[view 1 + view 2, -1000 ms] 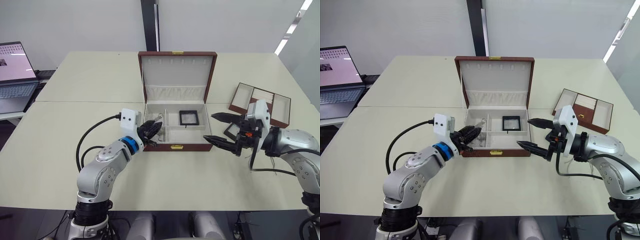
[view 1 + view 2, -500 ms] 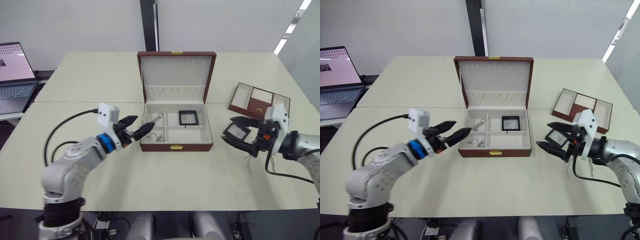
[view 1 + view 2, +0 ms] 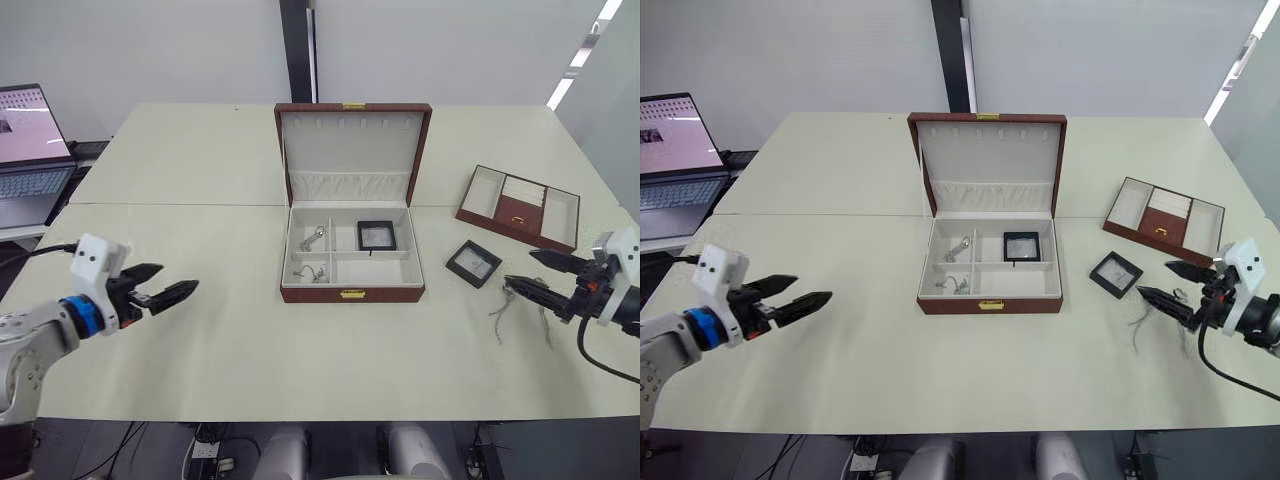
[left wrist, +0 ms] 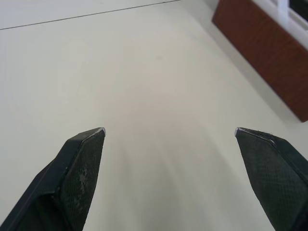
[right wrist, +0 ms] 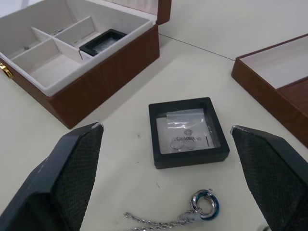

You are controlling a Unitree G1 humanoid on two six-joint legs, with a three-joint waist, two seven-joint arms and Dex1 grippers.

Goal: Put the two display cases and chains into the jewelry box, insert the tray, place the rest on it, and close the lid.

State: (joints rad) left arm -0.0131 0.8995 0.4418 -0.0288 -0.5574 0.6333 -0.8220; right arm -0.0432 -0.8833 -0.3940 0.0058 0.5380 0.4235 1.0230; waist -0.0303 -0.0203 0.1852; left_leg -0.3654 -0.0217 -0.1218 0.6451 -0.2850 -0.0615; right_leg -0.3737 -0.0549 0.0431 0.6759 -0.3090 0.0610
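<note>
The jewelry box (image 3: 352,294) stands open at the table's centre, lid upright. Inside lie one black display case (image 3: 377,235) and two chains (image 3: 312,238) (image 3: 309,272) in the left compartments. The second display case (image 3: 473,263) lies on the table right of the box, seen close in the right wrist view (image 5: 187,131). A loose chain (image 3: 500,318) (image 5: 192,209) lies just in front of it. The brown tray (image 3: 520,208) sits at the back right. My right gripper (image 3: 518,266) is open, pointing at that case. Far to the left, my left gripper (image 3: 180,277) is open and empty above bare table.
A laptop (image 3: 30,150) stands open on a side table at the far left. Another small chain piece (image 3: 545,320) lies near my right gripper. The left wrist view catches a corner of the box (image 4: 269,53).
My left gripper opened over the box's left compartments, left a chain there, and drew back far to the left. My right gripper pulled away to the right, still open.
</note>
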